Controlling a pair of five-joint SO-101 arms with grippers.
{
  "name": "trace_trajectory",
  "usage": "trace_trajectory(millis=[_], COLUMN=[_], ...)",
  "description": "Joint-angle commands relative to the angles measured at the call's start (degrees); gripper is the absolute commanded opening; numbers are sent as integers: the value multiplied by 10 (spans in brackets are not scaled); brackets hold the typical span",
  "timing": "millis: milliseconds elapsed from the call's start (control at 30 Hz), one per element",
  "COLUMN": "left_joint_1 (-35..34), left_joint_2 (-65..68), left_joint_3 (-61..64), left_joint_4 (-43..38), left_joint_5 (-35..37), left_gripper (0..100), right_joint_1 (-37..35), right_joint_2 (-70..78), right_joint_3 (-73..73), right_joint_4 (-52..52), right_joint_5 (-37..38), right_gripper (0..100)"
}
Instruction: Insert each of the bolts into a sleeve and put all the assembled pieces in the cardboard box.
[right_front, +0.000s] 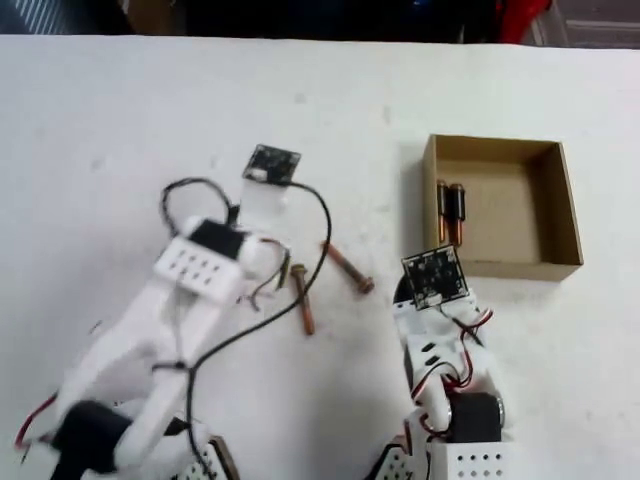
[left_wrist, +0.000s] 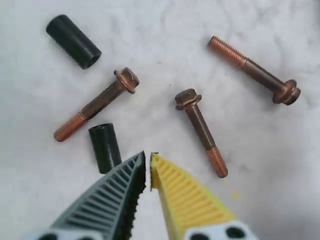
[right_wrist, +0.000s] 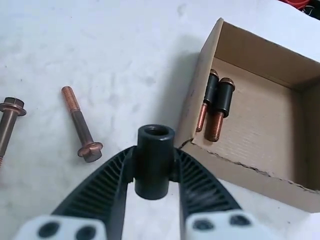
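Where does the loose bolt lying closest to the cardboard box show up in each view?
High view: loose bolt lies slanted between cardboard box and neighbouring bolt.
Left wrist view: loose bolt, with the neighbouring bolt between it and the third bolt.
Right wrist view: loose bolt between cardboard box and neighbouring bolt.
Shared landmark: the neighbouring bolt.

On my left wrist feed the left gripper (left_wrist: 148, 156) shows one grey finger (left_wrist: 107, 200) and one yellow finger (left_wrist: 187, 200), both ribbed, above a white table (left_wrist: 280, 200) with copper-brown bolts (left_wrist: 202, 132) and matte black sleeves (left_wrist: 73, 41). My right gripper (right_wrist: 155, 152) has black ribbed fingers (right_wrist: 100, 195) and a black sleeve (right_wrist: 155, 167) between them; the cardboard box (right_wrist: 250, 47) is plain tan, its two assembled pieces (right_wrist: 224, 100) copper and black. From above, I see white arm shells (right_front: 150, 310) trailing black and red wires (right_front: 328, 235).
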Motion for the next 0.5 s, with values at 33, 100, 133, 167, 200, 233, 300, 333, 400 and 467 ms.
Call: trace_trajectory(millis=[33,100,133,167,200,233,300,333,400,467], left_joint_1=[29,39,44,46,46,46,43,43,43,42], left_joint_2=[92,130,146,163,178,192,219,233,259,283], left_joint_3=[-77,-97,-107,-119,-130,-142,-162,-171,-186,-204], left_joint_4=[-11,-11,-11,-11,-11,-11,-11,-11,-13,-14], left_joint_5=[103,146,161,172,182,192,215,224,239,251], left_gripper=[222,282,295,296,296,296,296,296,296,296], right_joint_1=[7,7,7,7,7,7,7,7,7,7], right_joint_2=[-7,-7,-7,-7,-7,-7,-7,-7,-7,-7], right_joint_3=[-4,-4,-4,-4,-4,-4,-4,-4,-4,-4], right_joint_4=[-3,-3,-3,-3,-3,-2,-1,0,0,0], right_joint_5=[-4,-4,-4,-4,-4,-3,-3,-3,-3,-3], right_gripper=[17,17,17,17,17,17,17,17,17,17])
